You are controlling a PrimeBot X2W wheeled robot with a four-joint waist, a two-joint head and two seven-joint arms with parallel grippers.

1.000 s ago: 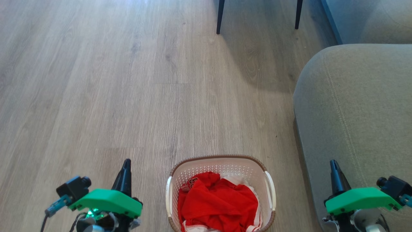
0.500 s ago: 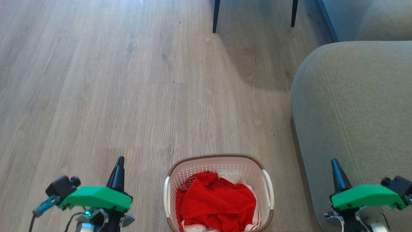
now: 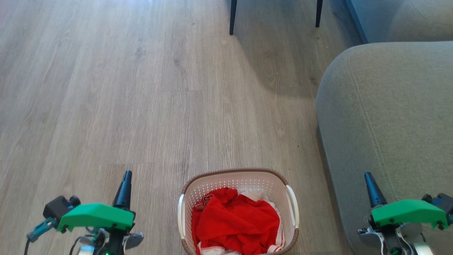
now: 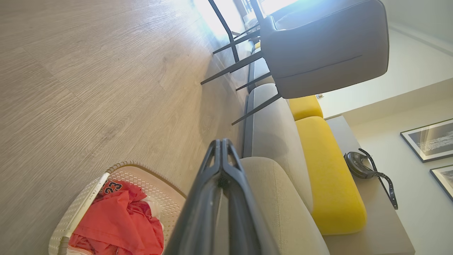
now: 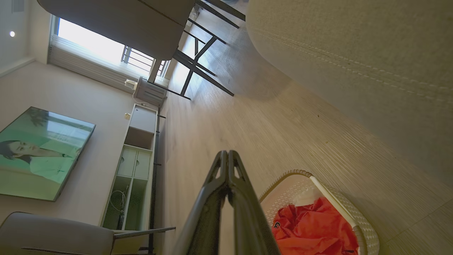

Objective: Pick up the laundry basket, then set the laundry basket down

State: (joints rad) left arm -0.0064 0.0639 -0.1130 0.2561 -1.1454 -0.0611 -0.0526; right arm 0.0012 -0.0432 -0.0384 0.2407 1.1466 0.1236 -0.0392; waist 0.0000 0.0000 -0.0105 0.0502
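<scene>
Laundry basket (image 3: 233, 171) sits on floor (image 3: 141, 106) between left gripper (image 3: 126, 174) and right gripper (image 3: 368, 176), clothes (image 3: 237, 226) in it; sofa (image 3: 389, 106) alongside right gripper, chair legs (image 3: 233, 16) well ahead.

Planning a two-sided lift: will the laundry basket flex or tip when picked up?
Likely light: the laundry basket has perforated plastic walls and holds soft clothes. The walls may flex slightly. White handles on both sides suggest an even lift would stay level.

In the head view the bottom edge cuts off the near end of the laundry basket (image 3: 244, 184), and the top edge cuts the chair (image 3: 232, 17) above its legs.
</scene>
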